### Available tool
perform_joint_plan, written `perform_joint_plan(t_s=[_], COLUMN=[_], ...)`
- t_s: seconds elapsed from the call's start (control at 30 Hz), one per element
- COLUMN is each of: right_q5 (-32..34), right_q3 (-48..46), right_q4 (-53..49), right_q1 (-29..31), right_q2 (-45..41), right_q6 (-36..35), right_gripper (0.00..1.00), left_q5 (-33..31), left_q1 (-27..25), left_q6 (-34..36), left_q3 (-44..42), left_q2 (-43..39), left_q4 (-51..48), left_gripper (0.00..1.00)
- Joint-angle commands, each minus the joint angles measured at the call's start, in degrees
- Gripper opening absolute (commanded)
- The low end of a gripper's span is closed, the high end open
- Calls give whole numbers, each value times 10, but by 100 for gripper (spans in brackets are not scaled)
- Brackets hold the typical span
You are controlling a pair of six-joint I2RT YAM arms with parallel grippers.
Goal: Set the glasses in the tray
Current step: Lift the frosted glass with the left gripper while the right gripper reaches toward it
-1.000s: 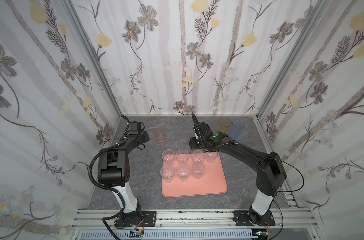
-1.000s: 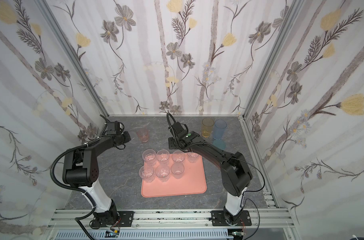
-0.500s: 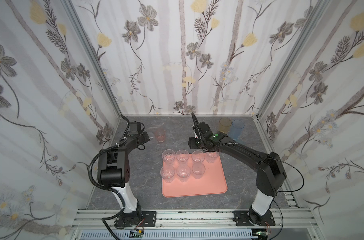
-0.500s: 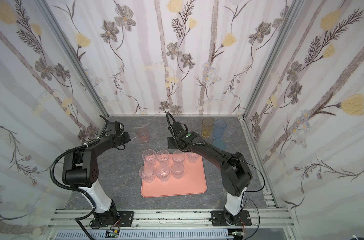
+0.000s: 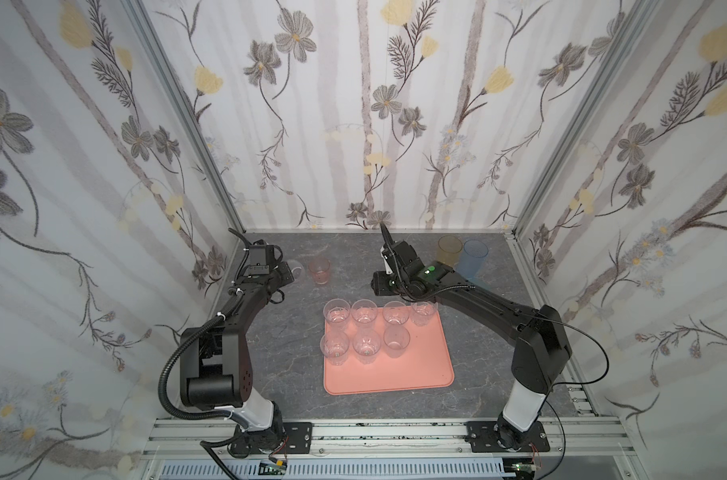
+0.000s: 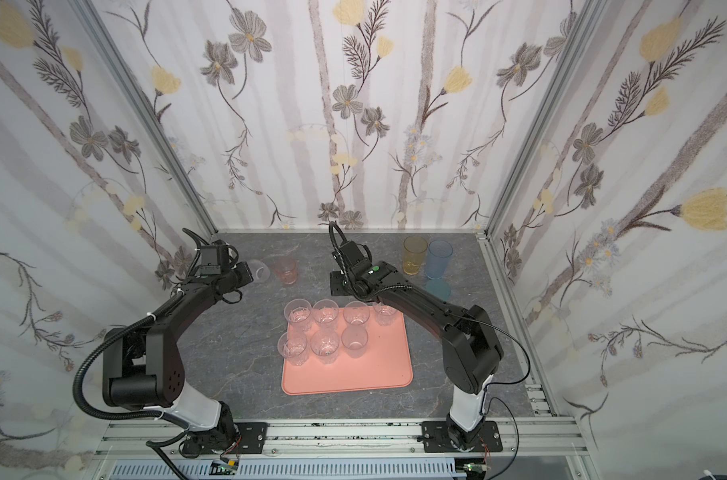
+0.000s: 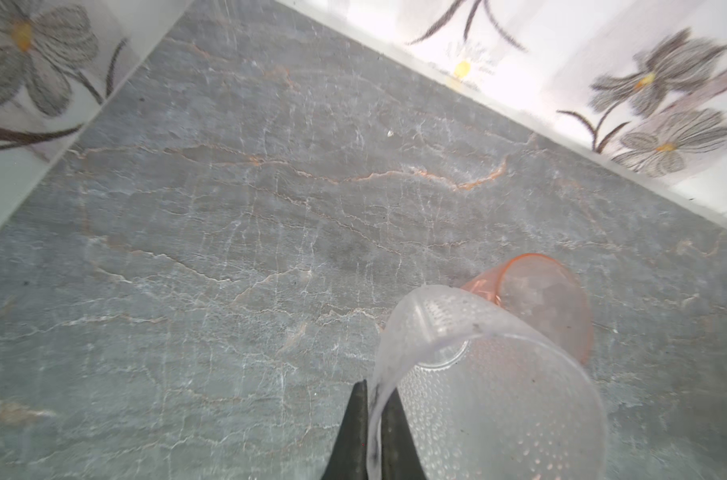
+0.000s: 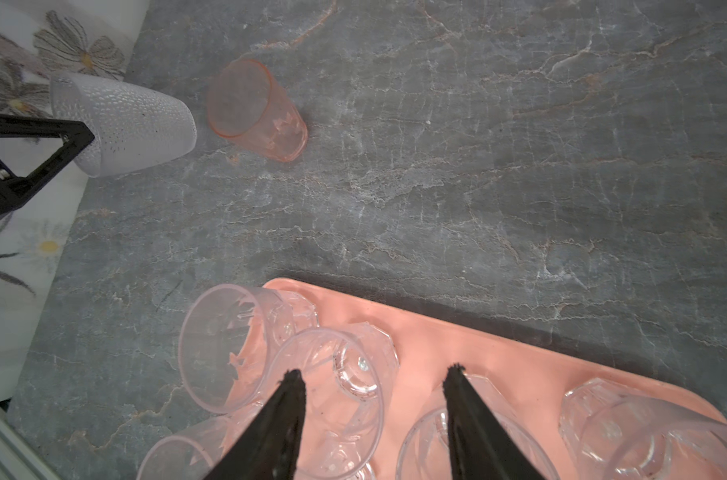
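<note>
The dimpled glass (image 5: 296, 268), in both top views, is near the far left corner of the worktop (image 5: 295, 365), at the tip of the left pincer (image 5: 287, 273). The pink glass (image 5: 320, 272) stands just beside it. The tray (image 5: 415, 370) lies mid-worktop, towards the near edge and to the right of that pincer, with seven clear glasses (image 6: 325, 314) in its far half and its near half bare. The left arm is the nearer to the dimpled glass; the right pincer (image 6: 334, 286) hangs by the tray's far edge.

Left wrist view: the left pincer (image 7: 374, 399) is clamped on the rim wall of the dimpled glass (image 7: 490, 374), one finger inside, one outside. The glass is tipped, its base pointing away towards the pink glass (image 7: 548, 299).

Right wrist view: the right pincer (image 8: 372, 374) has its jaws apart and empty above the clear glasses. Beyond the tray's rim (image 8: 436, 332), the dimpled glass (image 8: 133, 129) lies aslant. I judge the carry runs from that corner to the tray's bare half.
</note>
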Motion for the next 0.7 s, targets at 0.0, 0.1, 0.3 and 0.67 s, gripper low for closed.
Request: perform_joint_plan(t_s=[0.0, 0.1, 0.3, 0.67], right_q5=[-3, 5, 54, 128], right_q3=[23, 47, 87, 104], right_q4=[10, 7, 5, -6], right_q1=[15, 28, 74, 103], right_q2=[-17, -24, -44, -54], right_q6=[12, 22, 31, 11], right_gripper=[54, 55, 55, 55], left_q5=[-22, -51, -85, -137], left_q1=[-16, -61, -194, -340], left_q6=[-14, -27, -104, -184], left_q3=[-9, -12, -17, 11], left_q2=[-69, -132, -187, -178], left_q4=[-30, -60, -75, -74], left_gripper=[0, 0, 0, 0])
